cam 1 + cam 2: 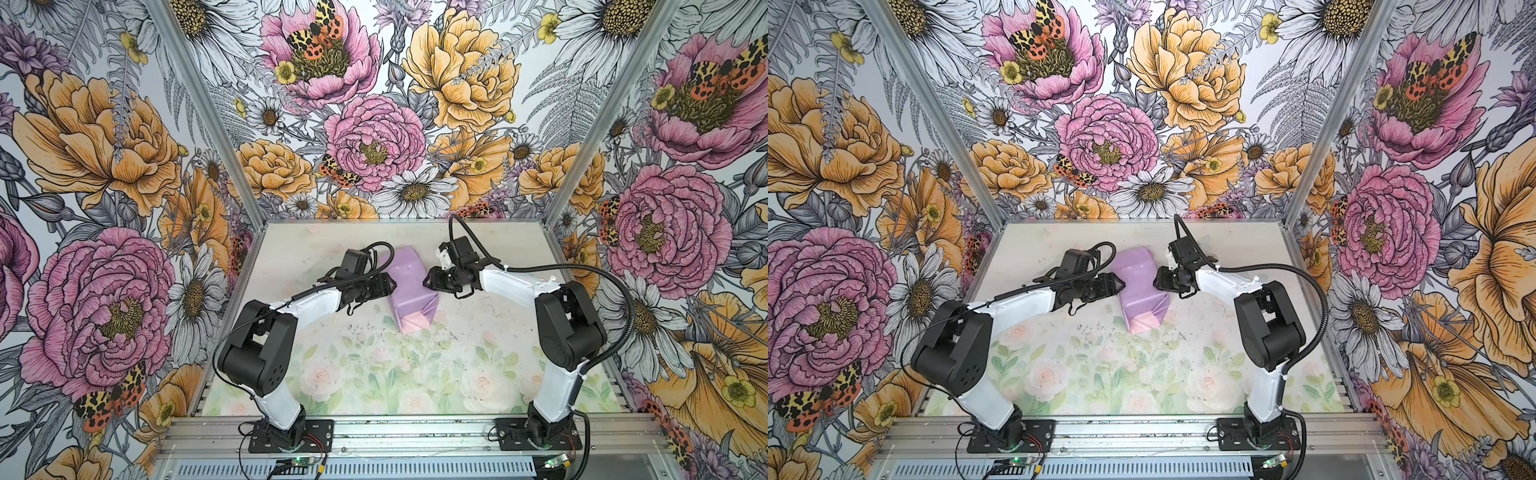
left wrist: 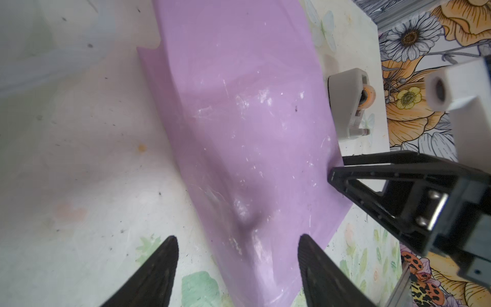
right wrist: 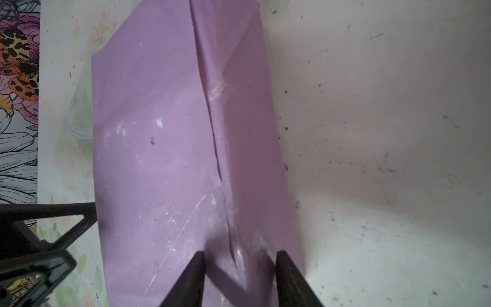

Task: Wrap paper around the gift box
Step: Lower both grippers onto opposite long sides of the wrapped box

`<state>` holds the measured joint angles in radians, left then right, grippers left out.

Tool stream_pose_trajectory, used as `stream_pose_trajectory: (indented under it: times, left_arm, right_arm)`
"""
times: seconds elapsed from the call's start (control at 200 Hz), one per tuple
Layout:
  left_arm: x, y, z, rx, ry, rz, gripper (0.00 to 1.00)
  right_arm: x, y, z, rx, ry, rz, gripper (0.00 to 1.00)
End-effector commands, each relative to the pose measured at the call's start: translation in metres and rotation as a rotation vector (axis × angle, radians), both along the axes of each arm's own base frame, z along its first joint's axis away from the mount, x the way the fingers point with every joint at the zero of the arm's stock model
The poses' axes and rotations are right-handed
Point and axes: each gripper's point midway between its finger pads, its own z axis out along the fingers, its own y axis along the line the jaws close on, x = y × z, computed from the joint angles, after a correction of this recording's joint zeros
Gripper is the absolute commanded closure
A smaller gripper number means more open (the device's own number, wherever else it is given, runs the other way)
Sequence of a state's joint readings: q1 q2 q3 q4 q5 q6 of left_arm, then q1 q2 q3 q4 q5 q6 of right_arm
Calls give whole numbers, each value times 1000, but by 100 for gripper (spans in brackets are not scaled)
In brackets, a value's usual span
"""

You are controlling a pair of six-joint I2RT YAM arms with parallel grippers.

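Pink thin creased paper (image 1: pixel 409 286), showing lilac over the small flat gift box (image 1: pixel 1139 276), is wrapped round it near the floral-printed table's (image 1: pixel 365 374) centre.
It is flanked at 9 o'clock by the left gripper (image 2: pixel 236 239), spread wide and empty, and at 3 o'clock by the right gripper (image 3: pixel 240 255), half open astride the seam (image 3: pixel 212 127).

Overhead pair; wrists close (seemingly) over paper (image 2: pixel 239 133)

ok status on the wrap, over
Left gripper and right gripper open, flanking the paper. Paper folded over, gift box hidden. Tape dispenser beside it, nothing blocking.
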<state>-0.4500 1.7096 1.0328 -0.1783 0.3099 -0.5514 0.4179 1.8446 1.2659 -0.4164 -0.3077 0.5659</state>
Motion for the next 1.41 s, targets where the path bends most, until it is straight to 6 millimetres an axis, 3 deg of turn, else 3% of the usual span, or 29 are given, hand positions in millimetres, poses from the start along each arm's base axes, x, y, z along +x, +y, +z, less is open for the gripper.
stream_pose_trajectory:
  times: [0.0, 0.155, 0.17, 0.21, 0.425, 0.545, 0.56, 0.67, 0.816, 0.941, 1.171, 1.401]
  left_arm:
    - [13, -24, 17, -47, -63, -60, 28]
    - [25, -44, 24, -49, -106, -116, 28]
    - [27, -45, 12, -40, -84, -118, 28]
    - [30, -50, 10, -40, -87, -130, 28]
    - [43, -52, 15, -15, -121, -167, 28]
    - [41, -32, 26, 15, -154, -124, 28]
    - [40, -27, 37, 10, -177, -112, 28]
    - [25, 3, 45, 35, -207, -52, 30]
    - [-8, 43, 24, 83, -170, 19, 44]
    - [-36, 55, -5, 94, -118, 31, 55]
    - [-52, 32, -35, 85, -83, -24, 78]
    - [-59, -9, -45, 41, -72, -124, 87]
  right_arm:
    - [-14, -10, 0, -14, 38, -66, 58]
    - [-31, -15, 6, -15, 49, -129, 59]
    - [-33, -15, 6, -15, 51, -134, 58]
    - [-37, -15, 6, -13, 55, -144, 56]
    - [-45, -28, 20, -8, 28, -195, 46]
    - [-39, -36, 23, -23, 14, -201, 44]
    - [-38, -37, 22, -28, 15, -198, 44]
    - [-29, -28, 20, -26, 19, -150, 45]
    - [-22, -20, 9, -33, 36, -112, 47]
    - [-22, -20, -2, -50, 58, -108, 53]
    - [-30, -24, -13, -76, 76, -109, 59]
    - [-32, -25, -17, -89, 80, -112, 60]
